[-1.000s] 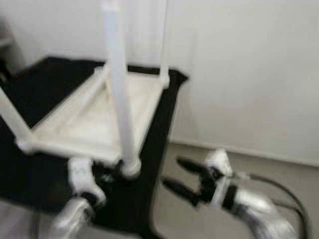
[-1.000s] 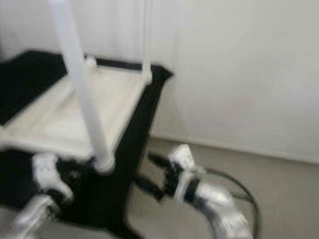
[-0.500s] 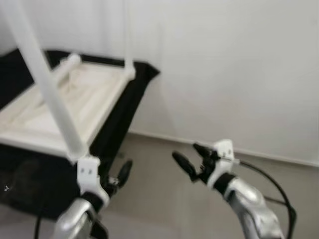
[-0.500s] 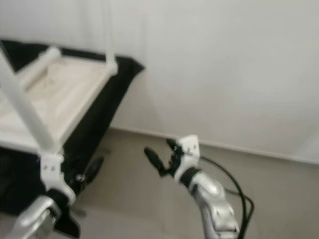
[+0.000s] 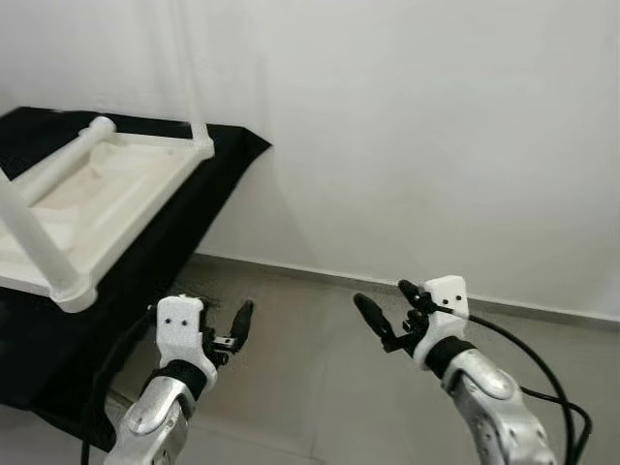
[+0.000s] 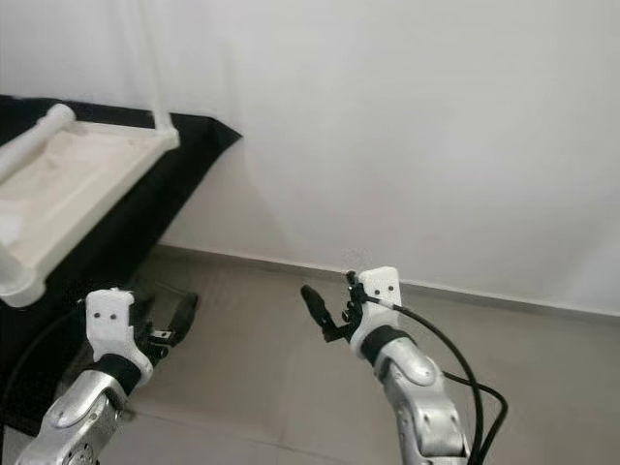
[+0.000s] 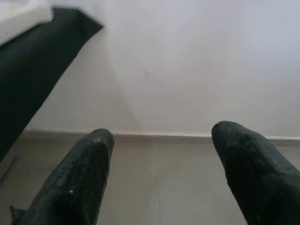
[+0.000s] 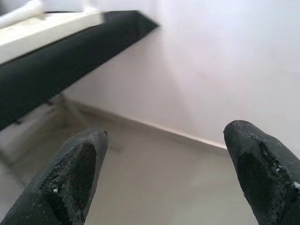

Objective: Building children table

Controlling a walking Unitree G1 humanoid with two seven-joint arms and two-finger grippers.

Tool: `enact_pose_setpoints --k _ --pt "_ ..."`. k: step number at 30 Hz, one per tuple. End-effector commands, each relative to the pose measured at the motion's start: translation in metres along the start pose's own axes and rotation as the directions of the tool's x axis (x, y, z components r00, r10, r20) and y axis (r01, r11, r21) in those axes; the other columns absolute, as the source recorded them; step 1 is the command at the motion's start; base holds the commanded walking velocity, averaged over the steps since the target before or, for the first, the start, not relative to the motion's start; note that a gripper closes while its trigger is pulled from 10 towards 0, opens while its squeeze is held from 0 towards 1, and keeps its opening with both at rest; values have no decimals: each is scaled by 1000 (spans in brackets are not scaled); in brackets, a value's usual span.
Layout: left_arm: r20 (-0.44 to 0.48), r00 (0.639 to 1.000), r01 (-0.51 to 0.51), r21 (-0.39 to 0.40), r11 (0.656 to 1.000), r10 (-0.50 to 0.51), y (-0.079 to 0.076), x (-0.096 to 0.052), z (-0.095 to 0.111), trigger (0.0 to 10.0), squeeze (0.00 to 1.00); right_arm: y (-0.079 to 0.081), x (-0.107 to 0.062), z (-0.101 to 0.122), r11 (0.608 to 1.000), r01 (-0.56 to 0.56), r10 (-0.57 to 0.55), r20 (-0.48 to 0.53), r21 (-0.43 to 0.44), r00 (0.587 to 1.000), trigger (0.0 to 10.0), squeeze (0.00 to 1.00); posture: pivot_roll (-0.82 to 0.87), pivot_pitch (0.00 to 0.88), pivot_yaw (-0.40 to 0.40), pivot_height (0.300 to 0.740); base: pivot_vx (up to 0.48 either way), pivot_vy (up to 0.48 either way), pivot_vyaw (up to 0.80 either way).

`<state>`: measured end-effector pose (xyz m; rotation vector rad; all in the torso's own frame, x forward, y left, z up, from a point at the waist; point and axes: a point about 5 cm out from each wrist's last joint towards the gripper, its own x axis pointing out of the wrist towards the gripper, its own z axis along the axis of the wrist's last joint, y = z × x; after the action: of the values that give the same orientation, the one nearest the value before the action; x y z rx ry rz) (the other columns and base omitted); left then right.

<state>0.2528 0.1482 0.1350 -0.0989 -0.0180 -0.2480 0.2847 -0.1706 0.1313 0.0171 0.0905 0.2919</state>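
Fingers [image 7: 84, 178] of the left gripper [image 5: 232, 329] are spread wide, holding nothing. The right gripper [image 5: 387, 315] is likewise parted and empty above the floor [image 5: 310, 387]. The upturned white table [image 5: 107, 194] rests on a black surface [image 5: 155, 262].

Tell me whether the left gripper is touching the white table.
Apart. In the left eye view, the left gripper hangs open over bare floor, with the table off to its left.

Table [image 5: 116, 189]: you see smooth white painted wood or plastic — which one you can't tell.
Cloth [image 5: 179, 228]: black, matt fabric.
Wall [image 5: 436, 126]: flat matt white.
Floor [image 5: 310, 387]: smooth beige tile, faint sheen.
Arms: brushed silver metal, white plastic wrist blocks.
Fingers [image 8: 75, 173]: black, grainy — rubbery pads.
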Motion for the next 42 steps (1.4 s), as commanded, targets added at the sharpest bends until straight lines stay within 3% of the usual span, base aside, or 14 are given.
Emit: enact_pose_setpoints --k 1,4,11,33,42 --pt "-34 999 10 33 999 -9 2 1 -5 10000 0 2 3 -3 999 32 -32 -18 -7 999 10000 0 -58 101 -3 740 255 0 0" --pt "-26 999 30 30 999 -29 0 9 -5 10000 0 -5 3 -5 993 113 -114 -38 -11 993 10000 0 -62 101 0 740 480 0 0" --pt "-25 999 25 14 1000 -25 1 12 -5 10000 0 -6 6 -4 993 118 -118 -38 0 992 10000 0 -55 101 -3 740 480 0 0" --pt "-31 999 43 13 999 -43 2 13 -7 10000 0 5 12 0 999 8 -8 3 -41 1000 10000 0 -51 91 3 740 480 0 0" --pt "-27 998 57 34 998 -56 -1 12 -8 10000 0 11 12 -4 994 -96 96 -8 -55 995 10000 0 -49 85 -3 740 370 0 800"
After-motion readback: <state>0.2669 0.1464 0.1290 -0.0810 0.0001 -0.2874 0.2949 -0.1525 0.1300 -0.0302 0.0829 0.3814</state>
